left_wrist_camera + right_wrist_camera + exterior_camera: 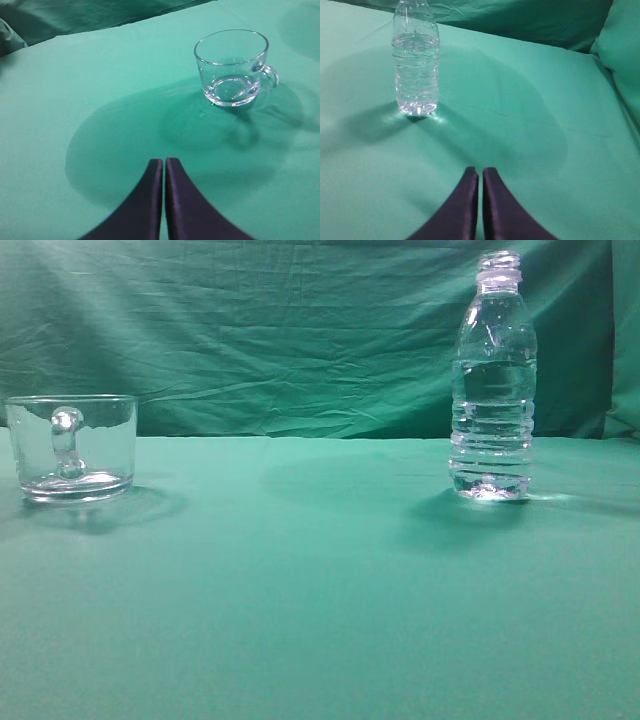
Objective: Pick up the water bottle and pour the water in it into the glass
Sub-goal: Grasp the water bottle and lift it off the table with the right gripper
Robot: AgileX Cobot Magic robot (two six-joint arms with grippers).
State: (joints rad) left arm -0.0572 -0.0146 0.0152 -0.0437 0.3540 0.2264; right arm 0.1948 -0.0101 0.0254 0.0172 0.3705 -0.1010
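While the water bottle (492, 380) stood upright at three o'clock on the desk (300, 580), the glass (72, 447) sat at nine. Both the left end effector (164, 165) and the right end effector (480, 174) were clenched, grasping nothing.

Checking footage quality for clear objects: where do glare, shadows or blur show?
Exterior view: soft overall, bright glints at the water bottle base. Left wrist view: broad dark shadow on the cloth around the glass; jaws blurred. Right wrist view: glare patch beside the bottle's foot, large soft shadows.
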